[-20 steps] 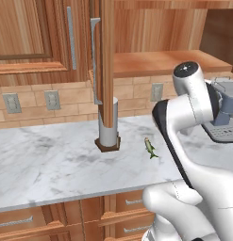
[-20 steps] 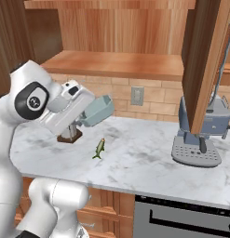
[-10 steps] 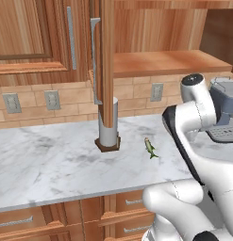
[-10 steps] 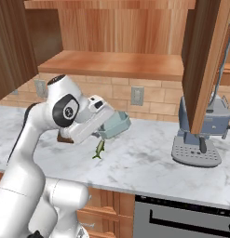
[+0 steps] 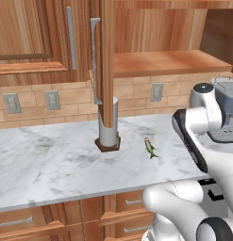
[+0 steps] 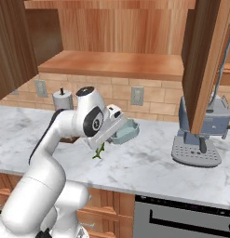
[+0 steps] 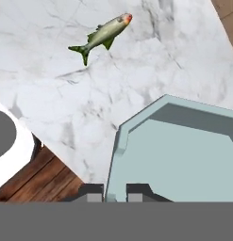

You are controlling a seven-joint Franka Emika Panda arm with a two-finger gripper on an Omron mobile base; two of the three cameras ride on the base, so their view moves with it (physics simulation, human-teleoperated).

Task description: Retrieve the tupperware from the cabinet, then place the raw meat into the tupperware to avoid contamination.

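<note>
Hand view shows gripper (image 7: pixel 114 192) pinching tupperware (image 7: pixel 184 150) rim.

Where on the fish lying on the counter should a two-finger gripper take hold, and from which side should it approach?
Probably the fish's thick middle, from straight above. It lies flat on the marble counter, slender, with tapering head and tail, so closing the fingers across its narrow width looks the surest grip.

At the centre of the frame the tool (image 6: pixel 117 126) is closed on the rim of the pale blue-grey tupperware (image 6: pixel 125 132), holding it tilted above the marble table (image 6: pixel 149 165). Just below and left of the tub, the small greenish raw meat (image 6: pixel 98 152) lies on the table. At the right stands a grey-blue coffee machine (image 6: pixel 200 135), partly behind an open door of the cabinet (image 6: pixel 207 60).
</note>
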